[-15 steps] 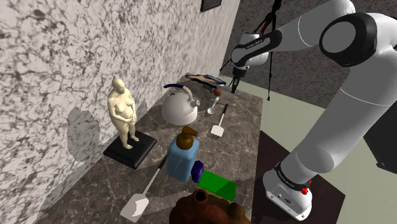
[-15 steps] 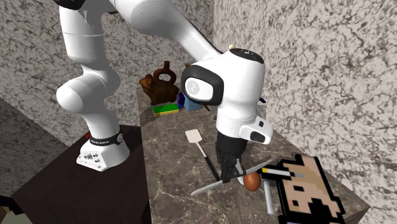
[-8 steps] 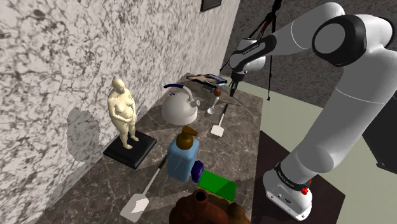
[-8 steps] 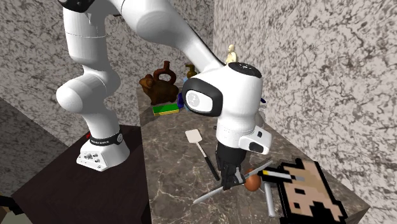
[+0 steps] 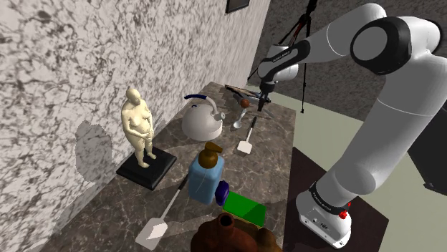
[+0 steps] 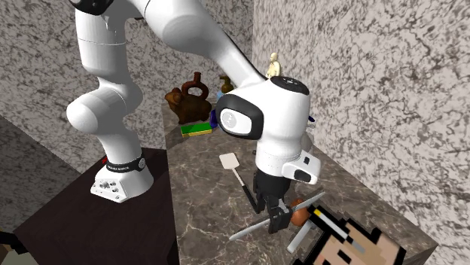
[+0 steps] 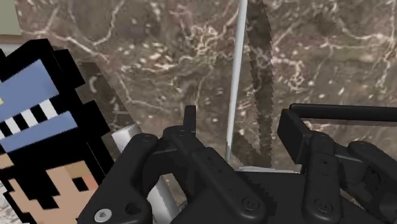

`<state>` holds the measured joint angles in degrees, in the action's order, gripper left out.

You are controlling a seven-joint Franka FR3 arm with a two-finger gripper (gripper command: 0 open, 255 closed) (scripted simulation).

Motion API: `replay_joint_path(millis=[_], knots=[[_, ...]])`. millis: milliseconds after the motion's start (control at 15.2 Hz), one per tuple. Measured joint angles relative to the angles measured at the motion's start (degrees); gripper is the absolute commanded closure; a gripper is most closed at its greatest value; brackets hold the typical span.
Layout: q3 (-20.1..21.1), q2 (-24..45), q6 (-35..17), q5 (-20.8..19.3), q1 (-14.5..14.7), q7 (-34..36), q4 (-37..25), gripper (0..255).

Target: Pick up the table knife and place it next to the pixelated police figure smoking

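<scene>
The table knife [image 7: 235, 76] is a thin grey blade lying on the dark marble counter [image 7: 159, 44], running between my fingers and away from them. My gripper [image 7: 238, 127] is open; its fingers [image 7: 191, 156] stand apart on either side of the blade and do not clasp it. The pixelated police figure [image 7: 38, 121], with a blue cap and black hair, lies close beside the gripper. In the second exterior view the gripper [image 6: 273, 213] hangs low over the knife [image 6: 252, 228], with the figure [image 6: 350, 242] just past it. In the shoulder view the gripper [image 5: 263, 100] is at the counter's far end, over the knife [image 5: 262, 112].
A brown egg-shaped thing [image 6: 300, 217] and a grey utensil [image 6: 301, 237] lie by the figure. A white spatula [image 5: 246, 143], white kettle [image 5: 201, 120], blue bottle [image 5: 206, 174], statuette [image 5: 139, 127], green block [image 5: 243, 209] and brown jug [image 5: 229, 236] stand along the counter. A marbled wall runs behind it.
The fingers were shut on the knife and have now spread apart. The knife lies lower on the counter, and the police figure has shifted in both exterior views.
</scene>
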<state>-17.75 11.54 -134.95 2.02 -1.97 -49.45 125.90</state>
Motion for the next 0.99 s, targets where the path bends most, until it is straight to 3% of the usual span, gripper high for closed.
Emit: replay_joint_path(millis=[264, 594, 990], knots=[[-0.02, 0.11, 0.05, 0.01, -0.05, -0.08, 0.03, 0], [-0.43, -3.85, 6.06, -1.64, 0.37, 0.96, -2.29, 0], [-0.44, -4.47, 6.93, -1.90, 0.46, 1.19, -2.49, 0]])
